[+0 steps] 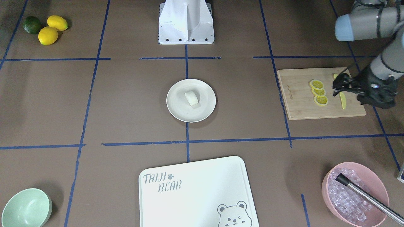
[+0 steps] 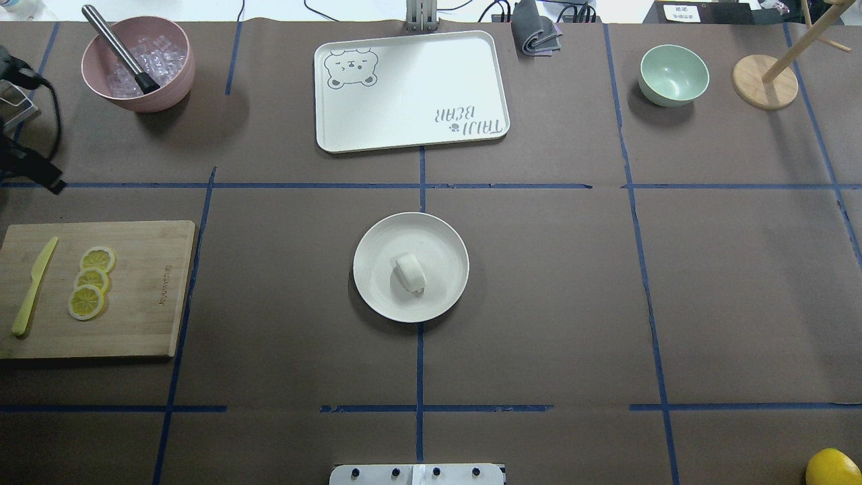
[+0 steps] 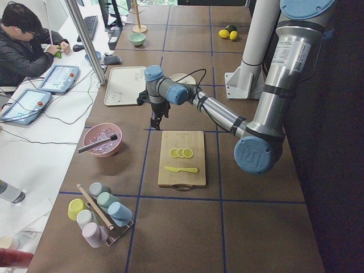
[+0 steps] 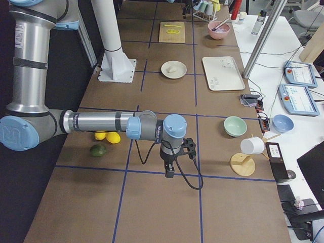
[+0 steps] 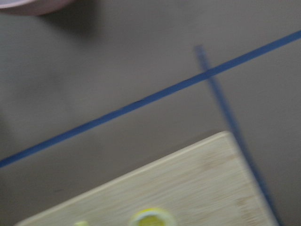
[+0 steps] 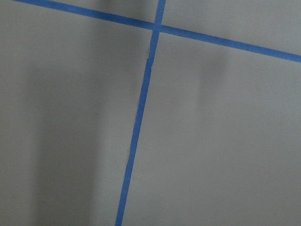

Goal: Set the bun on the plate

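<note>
Black left gripper (image 1: 340, 84) hangs empty in the front-facing view, its jaws apparently parted, seen against the end of a rectangular pale wooden cutting board (image 1: 296, 104). On the board, three yellow lemon slices (image 1: 318, 92) lie in an overlapping row beside a yellow-green plastic knife (image 1: 342, 101). Well apart from the gripper, at the table's middle, the small white rounded bun (image 1: 192, 97) lies on the round cream-white plate (image 1: 178, 110). A white bear-printed tray (image 1: 195, 189), a pink bowl (image 1: 378, 186) of clear ice cubes, a mint-green bowl (image 1: 25, 209), two whole lemons (image 1: 48, 35) and a lime (image 1: 32, 24) sit nearer the table's edges.

From overhead, the bun (image 2: 409, 271) rests slightly off the centre of the plate (image 2: 377, 286), free of any grip; the cutting board (image 2: 148, 289) lies far to the left.

The left-end camera shows the left gripper (image 3: 154, 121) pointing down above the brown table, just past the cutting board's (image 3: 182, 170) far edge. A person in a dark jacket (image 3: 23, 51) sits at a side desk.

At the right end, the right gripper (image 4: 169, 171) points down over bare brown table near the whole lemons (image 4: 109, 136); whether it is parted or clenched cannot be told. The bun (image 4: 172, 67) shows far off on the plate (image 4: 164, 72).

Blurred, the left wrist camera catches a corner of the cutting board (image 5: 197, 188) and crossing blue tape lines (image 5: 141, 101).

The right wrist camera sees only brown table and blue tape lines (image 6: 141, 117).
</note>
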Controlling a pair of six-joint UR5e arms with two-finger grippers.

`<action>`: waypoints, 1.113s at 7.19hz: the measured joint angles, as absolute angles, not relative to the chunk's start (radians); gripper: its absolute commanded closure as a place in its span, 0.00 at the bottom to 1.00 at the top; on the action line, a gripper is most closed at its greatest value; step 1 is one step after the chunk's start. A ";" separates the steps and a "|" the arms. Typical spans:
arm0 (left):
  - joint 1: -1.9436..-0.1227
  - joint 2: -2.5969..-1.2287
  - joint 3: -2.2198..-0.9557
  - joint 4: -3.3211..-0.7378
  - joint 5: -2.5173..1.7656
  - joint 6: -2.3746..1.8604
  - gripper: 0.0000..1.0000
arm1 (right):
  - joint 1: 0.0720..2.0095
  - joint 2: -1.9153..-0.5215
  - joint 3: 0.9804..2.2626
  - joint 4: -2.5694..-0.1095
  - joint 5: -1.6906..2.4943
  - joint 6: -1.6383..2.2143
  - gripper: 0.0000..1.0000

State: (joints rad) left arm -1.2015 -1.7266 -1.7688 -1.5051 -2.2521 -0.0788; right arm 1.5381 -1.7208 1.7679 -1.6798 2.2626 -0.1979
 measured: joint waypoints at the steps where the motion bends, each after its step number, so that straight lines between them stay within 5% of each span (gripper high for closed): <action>1: -1.288 -1.696 -1.714 -1.511 -2.278 -0.014 0.00 | 1.538 -1.721 1.767 -1.680 2.263 -0.198 0.00; 4: -1.517 -1.649 -1.569 -1.518 -2.307 0.228 0.00 | 1.538 -1.721 1.763 -1.680 2.263 -0.198 0.00; 8: -1.582 -1.575 -1.547 -1.551 -2.306 0.257 0.00 | 1.538 -1.721 1.764 -1.681 2.264 -0.198 0.00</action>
State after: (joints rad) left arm -1.5820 -1.5746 -1.5468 -1.5509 -2.3056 0.2575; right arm 1.5382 -1.7211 1.7638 -1.6812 2.2641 -0.1979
